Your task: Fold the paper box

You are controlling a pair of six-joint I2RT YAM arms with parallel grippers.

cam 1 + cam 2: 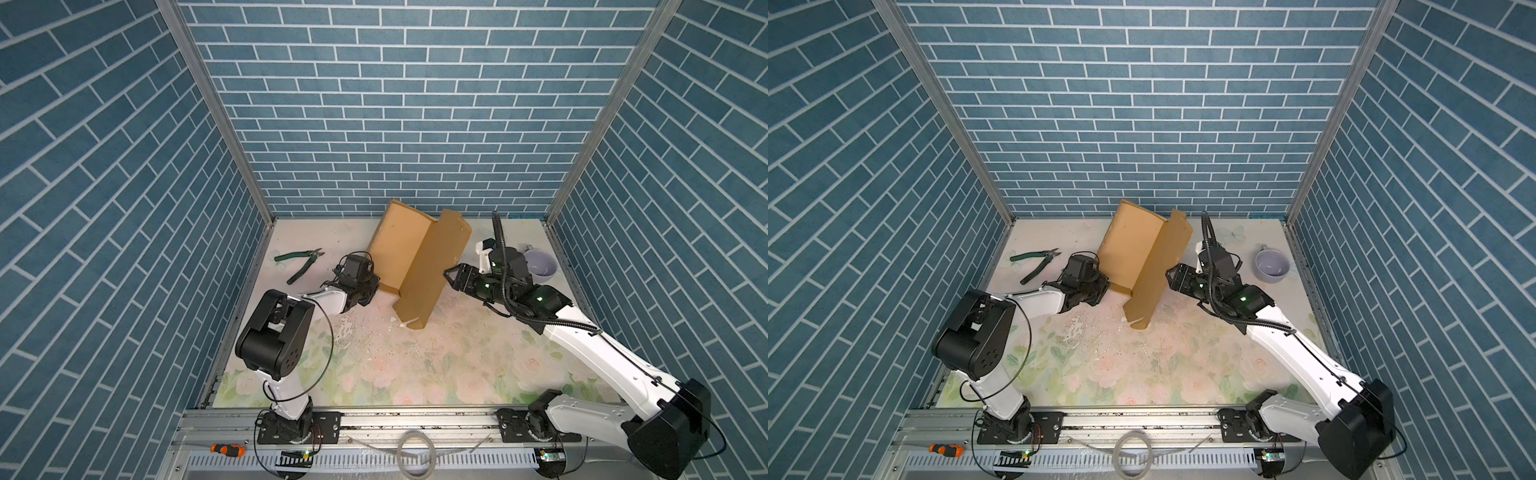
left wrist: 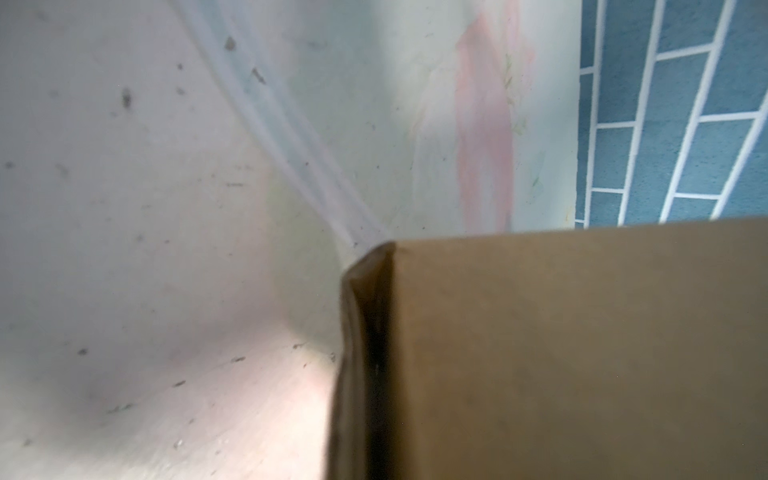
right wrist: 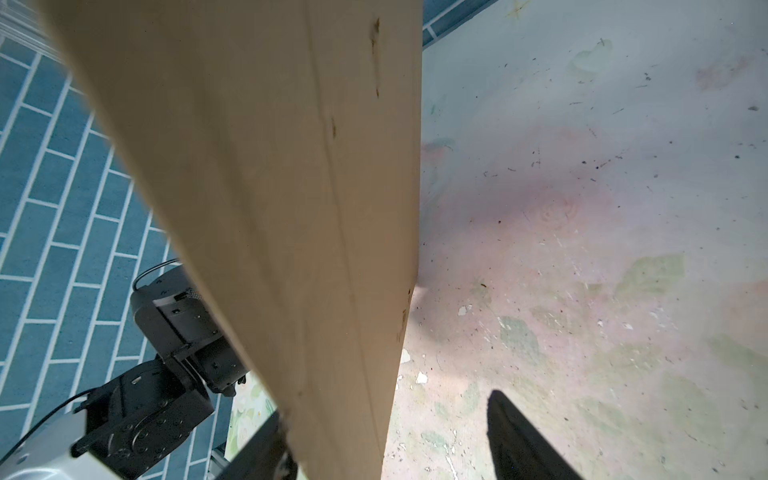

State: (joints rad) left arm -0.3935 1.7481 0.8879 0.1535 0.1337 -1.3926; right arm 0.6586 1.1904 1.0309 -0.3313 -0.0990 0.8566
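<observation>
The paper box [image 1: 415, 262] is brown cardboard, half folded and standing tilted on the flowered table at the back middle in both top views. One broad panel [image 1: 1133, 253] leans left, and a long panel [image 1: 1158, 274] rises to the right of it. My left gripper [image 1: 371, 286] is at the box's lower left wall, shut on the cardboard edge [image 2: 365, 353]; its fingers are hidden in the left wrist view. My right gripper [image 1: 451, 279] is open at the long panel's right side. That panel [image 3: 291, 208] lies between its dark fingers [image 3: 523, 440] with a gap.
Green-handled pliers [image 1: 299, 262] lie left of the left gripper. A pale lilac cup [image 1: 539, 266] stands at the back right near the wall. An orange screwdriver [image 1: 227, 449] and a coil of tube [image 1: 415, 453] rest on the front rail. Blue brick walls close three sides.
</observation>
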